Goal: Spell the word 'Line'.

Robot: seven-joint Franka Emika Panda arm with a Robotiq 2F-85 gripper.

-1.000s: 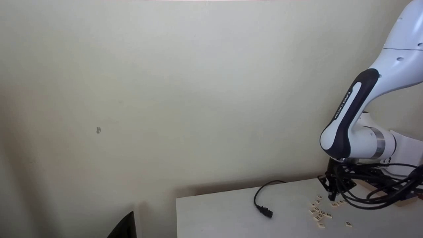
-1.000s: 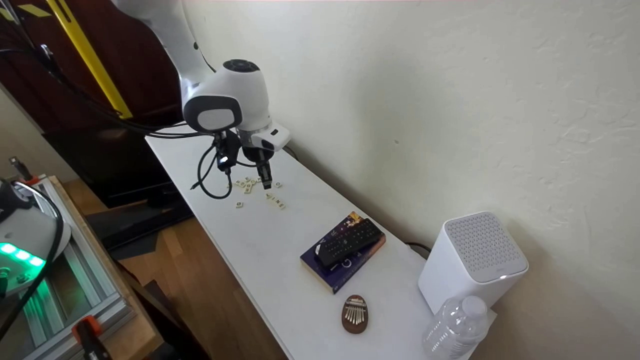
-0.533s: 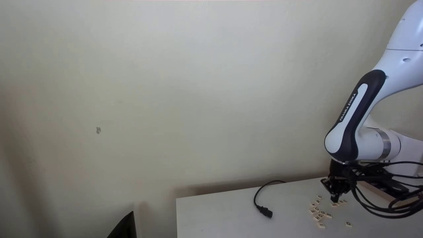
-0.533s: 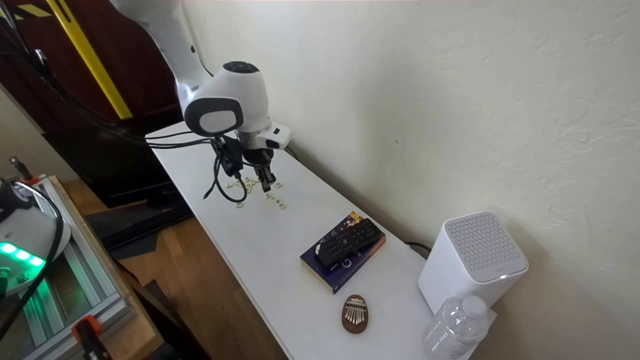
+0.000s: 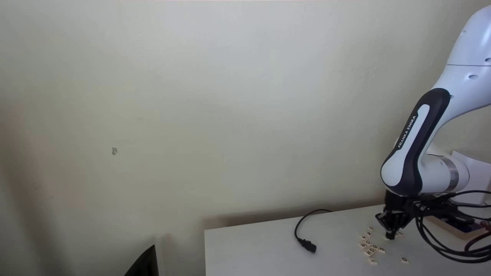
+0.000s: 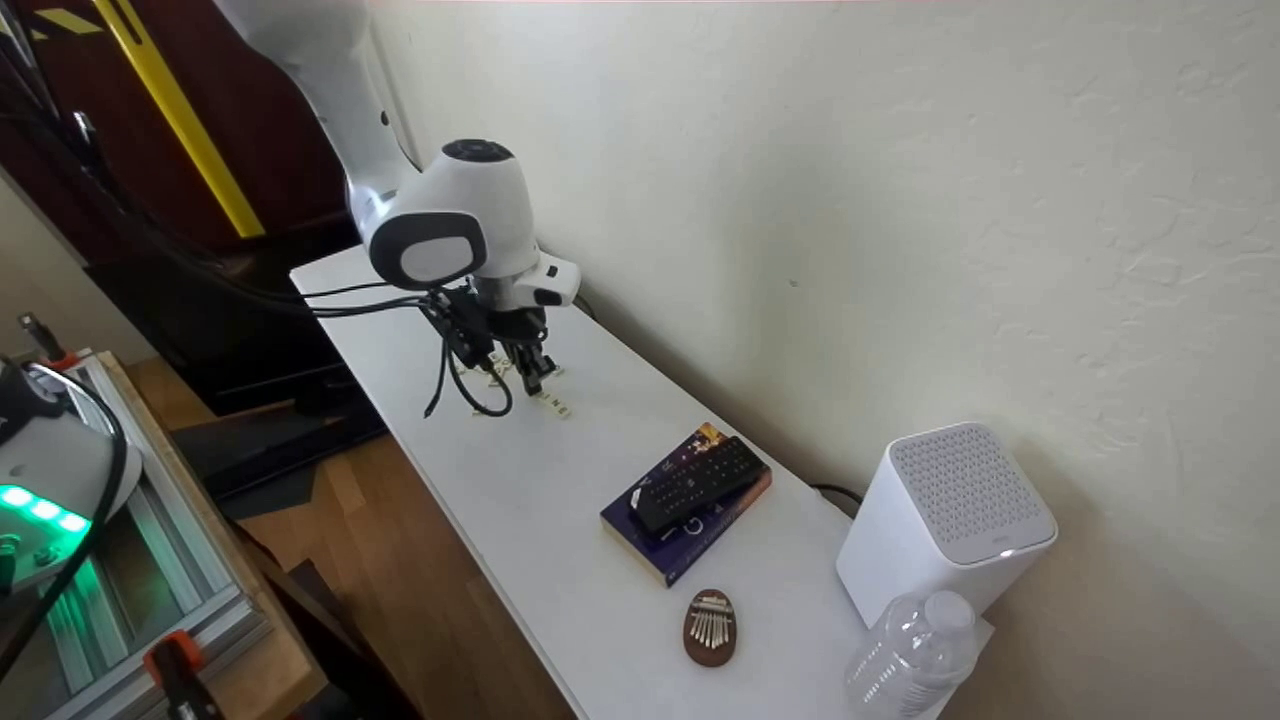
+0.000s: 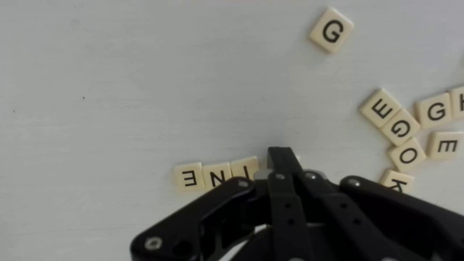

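— On the surface point(image 7: 127, 79), in a row: tile E point(image 7: 189, 176), tile N point(image 7: 216, 174), tile I point(image 7: 244, 166). Hand point(image 7: 284, 149)?
— Closed narrow beside tile I, mostly hiding a fourth tile point(image 7: 298, 158). Advisable: light, straight nudging into line.

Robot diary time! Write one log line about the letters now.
gripper: shut | I tile, N tile, E tile: side by side | fourth tile, past I: mostly blocked by gripper, letter unseen

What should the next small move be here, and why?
Probably a gentle nudge with the shut gripper toward the I tile. In the wrist view that tile, the N tile and the E tile form a row, and a pale edge, apparently another tile's, shows beside the gripper, where L belongs. Its letter is hidden.
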